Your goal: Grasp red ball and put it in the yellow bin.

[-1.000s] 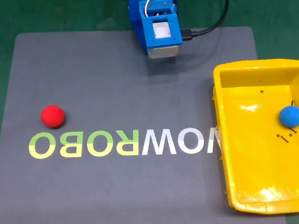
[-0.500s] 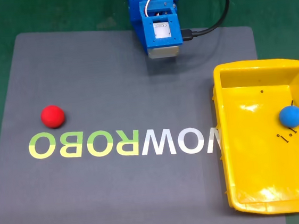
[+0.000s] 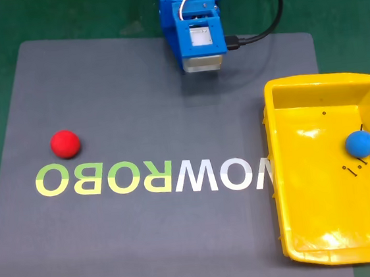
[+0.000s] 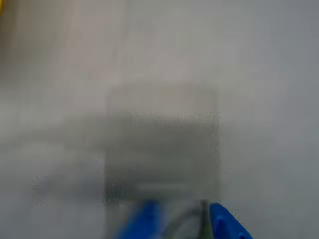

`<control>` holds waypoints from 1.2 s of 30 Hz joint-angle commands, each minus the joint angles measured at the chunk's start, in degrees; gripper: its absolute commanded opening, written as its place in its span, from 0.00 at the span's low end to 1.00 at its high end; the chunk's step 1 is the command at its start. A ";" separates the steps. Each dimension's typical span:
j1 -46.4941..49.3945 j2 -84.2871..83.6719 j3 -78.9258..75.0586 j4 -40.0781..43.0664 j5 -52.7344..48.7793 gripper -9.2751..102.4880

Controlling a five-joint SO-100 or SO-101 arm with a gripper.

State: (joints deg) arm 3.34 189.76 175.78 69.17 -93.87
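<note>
1. Resting alone on the grey mat (image 3: 135, 104), the red ball (image 3: 64, 143) sits at about nine o'clock in the fixed view, just above the first yellow-green letter of the mat's print (image 3: 152, 177).
2. From the blue arm (image 3: 193, 28) at twelve o'clock, the ball lies toward eight o'clock, well apart; a sphere has no long axis to align with.
3. The tool (image 4: 182, 219) shows as blurred blue tips in the wrist view; they are apart.
4. The yellow bin (image 3: 275, 168) lies at four o'clock, holding a blue ball (image 3: 359, 143).
5. Open mat surrounds the red ball; green counter (image 3: 59, 16) lies beyond.
</note>
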 commanded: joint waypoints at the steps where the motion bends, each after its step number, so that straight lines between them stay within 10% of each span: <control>1: 3.08 0.26 -0.18 -12.66 -0.35 0.33; 16: 21.18 -40.61 -27.25 -43.42 2.20 0.36; 36: 32.52 -92.37 -61.88 -46.49 -2.90 0.35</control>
State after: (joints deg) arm 34.80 99.49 120.59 24.35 -96.50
